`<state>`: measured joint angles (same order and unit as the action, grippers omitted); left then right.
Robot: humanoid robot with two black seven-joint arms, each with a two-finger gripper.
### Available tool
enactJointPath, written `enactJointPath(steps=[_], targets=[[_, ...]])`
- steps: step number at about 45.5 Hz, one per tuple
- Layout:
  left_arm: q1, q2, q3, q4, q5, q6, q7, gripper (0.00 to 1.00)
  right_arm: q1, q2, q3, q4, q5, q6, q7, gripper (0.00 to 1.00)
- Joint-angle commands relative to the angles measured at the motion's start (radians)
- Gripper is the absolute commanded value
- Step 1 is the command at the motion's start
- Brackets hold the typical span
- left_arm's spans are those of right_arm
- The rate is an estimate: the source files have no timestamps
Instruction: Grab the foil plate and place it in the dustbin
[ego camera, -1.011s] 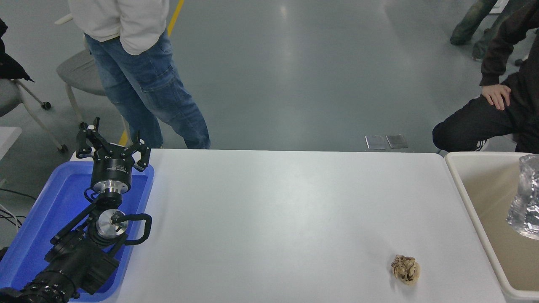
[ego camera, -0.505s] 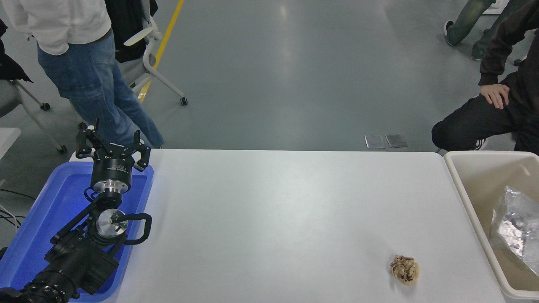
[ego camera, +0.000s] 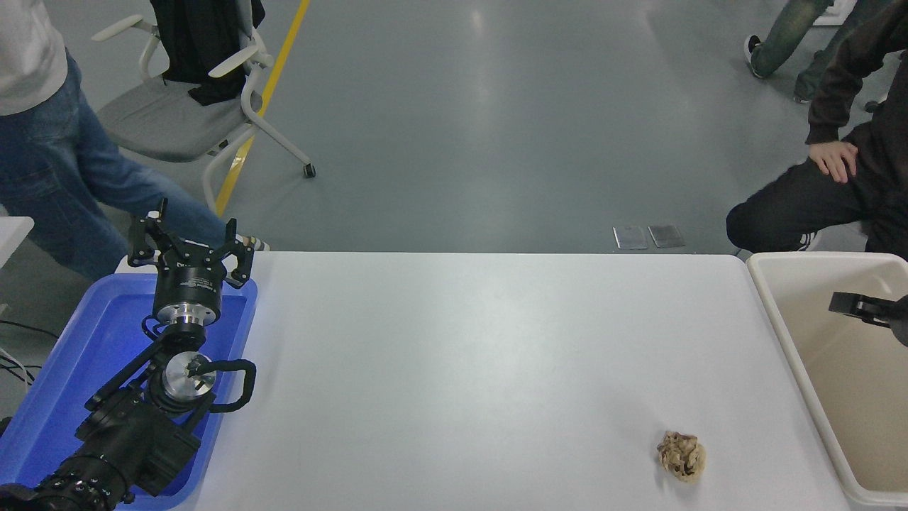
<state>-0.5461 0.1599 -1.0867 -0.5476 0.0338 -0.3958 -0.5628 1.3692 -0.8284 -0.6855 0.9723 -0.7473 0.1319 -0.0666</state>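
Observation:
The dustbin (ego camera: 786,339), a large beige tub, stands at the table's right end, cut off by the picture's edge. The foil plate is out of view; the visible part of the tub's inside shows only bare beige floor. A black piece of my right gripper (ego camera: 862,310) reaches in from the right edge above the tub, and too little of it shows to judge its state. My left gripper (ego camera: 188,238) is parked open at the lower left, over the blue tray.
A blue tray (ego camera: 71,362) lies under the left arm. A brown-beige paper ball (ego camera: 682,455) sits near the table's front right. A person in jeans (ego camera: 64,177) walks at the far left, another crouches at the far right (ego camera: 816,206). An office chair (ego camera: 184,121) stands behind.
The foil plate, which hung and then sank over the dustbin at the right edge, no longer shows. A black part of the right gripper appears there instead. The person in jeans has walked left.

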Motion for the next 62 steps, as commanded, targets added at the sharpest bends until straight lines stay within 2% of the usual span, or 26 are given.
enactJointPath(steps=[1,6,12,14,18,26,30,36,43,62], targets=[[0.0,0.0,0.001,0.0,0.0,0.0,0.0,0.99,0.437,0.035,-0.267,0.325,0.043,0.08,-0.001,1.0],[0.0,0.0,0.001,0.0,0.0,0.0,0.0,0.99,0.586,0.113,-0.356,0.416,0.138,0.124,-0.001,1.0],[0.002,0.001,-0.001,0.001,0.0,0.0,0.0,0.99,0.728,0.222,-0.411,0.499,0.314,0.242,-0.001,1.0],[0.002,0.001,0.001,0.0,0.0,0.0,0.0,0.99,0.808,0.283,-0.417,0.514,0.394,0.347,0.001,1.0],[0.002,0.001,0.001,0.0,0.0,0.0,0.0,0.99,0.89,0.356,-0.417,0.514,0.495,0.463,0.001,1.0],[0.002,0.001,-0.001,0.0,0.0,0.0,0.0,0.99,1.001,0.506,-0.413,0.549,0.66,0.528,-0.002,1.0],[0.002,0.001,-0.001,0.0,0.0,0.0,0.0,0.99,1.039,0.554,-0.408,0.569,0.678,0.564,-0.004,1.0],[0.002,0.001,-0.001,0.0,0.0,0.0,0.0,0.99,1.09,0.566,-0.411,0.609,0.681,0.647,-0.004,1.0],[0.003,0.001,-0.001,0.001,0.0,0.0,0.0,0.99,1.114,0.565,-0.416,0.625,0.727,0.652,-0.005,1.0],[0.002,0.001,-0.001,0.001,0.0,0.0,0.0,0.99,1.081,0.617,-0.436,0.609,0.737,0.646,-0.002,1.0]])
